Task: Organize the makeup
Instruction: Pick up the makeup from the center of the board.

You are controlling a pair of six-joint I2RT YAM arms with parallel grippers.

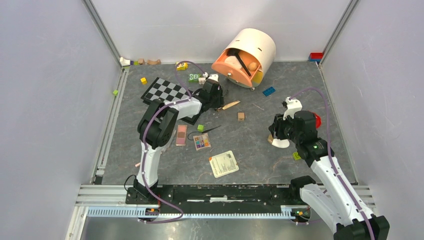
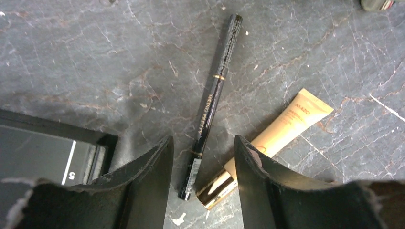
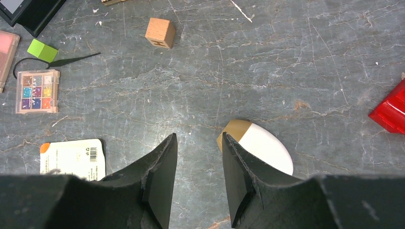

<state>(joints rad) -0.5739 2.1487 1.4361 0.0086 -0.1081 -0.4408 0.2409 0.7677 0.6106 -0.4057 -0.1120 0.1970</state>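
Grey, marble-veined counter (image 1: 280, 90) fills a pale-walled enclosure. Only the top view takes in the whole spread. A round peach case (image 1: 247, 55) lies tipped on its side at 12 o'clock and a chessboard (image 1: 167, 90) sits at 10 o'clock. A pink palette (image 1: 181, 135) and a multicolour palette (image 1: 201, 142) lie side by side near the centre, with a white card (image 1: 223, 163) towards 5 o'clock of them. From up there the left arm (image 1: 165, 120) covers whatever sits under its jaws.

The left wrist view shows what that is. A black pencil (image 2: 210, 102) lies flat, running from 12 o'clock down to 6. A tan tube (image 2: 286, 126) with a gold cap lies just beside it at 4 o'clock, partly hidden behind one finger (image 2: 267, 181). The left jaws are released and straddle the pencil's near end. Counter shows on both sides of the pencil, and neither finger touches it.

In the right wrist view, a white egg-shaped sponge (image 3: 265, 148) with a tan base lies outside the gap, at 3 o'clock of it. It is close to the outer side of one finger, and I cannot tell whether they touch. The right jaws are released, with only bare counter between them. This view also picks up a wooden cube (image 3: 160, 32) at 11 o'clock and a red brick (image 3: 389, 107) at the 3 o'clock edge.
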